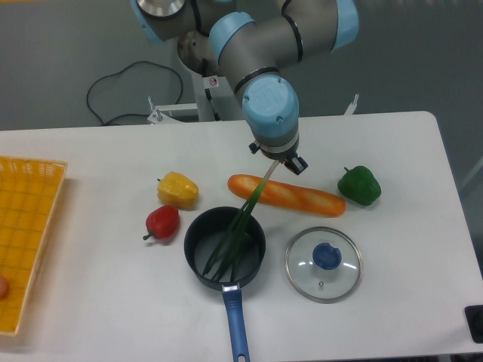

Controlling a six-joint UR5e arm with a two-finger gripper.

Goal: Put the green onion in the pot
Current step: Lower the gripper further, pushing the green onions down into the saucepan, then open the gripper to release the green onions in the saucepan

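The green onion hangs slanted from my gripper. Its pale end is pinched between the fingers and its dark green stalks fan down into the pot. The pot is a small dark saucepan with a greyish inside and a long blue handle pointing to the front edge. The stalk tips reach the pot's inside near its front wall; I cannot tell whether they touch the bottom. The gripper is above and to the right of the pot, over the left part of the bread loaf.
A bread loaf lies right behind the pot. A glass lid with a blue knob lies to its right. A green bell pepper, a yellow pepper and a red pepper stand around. A yellow basket is at far left.
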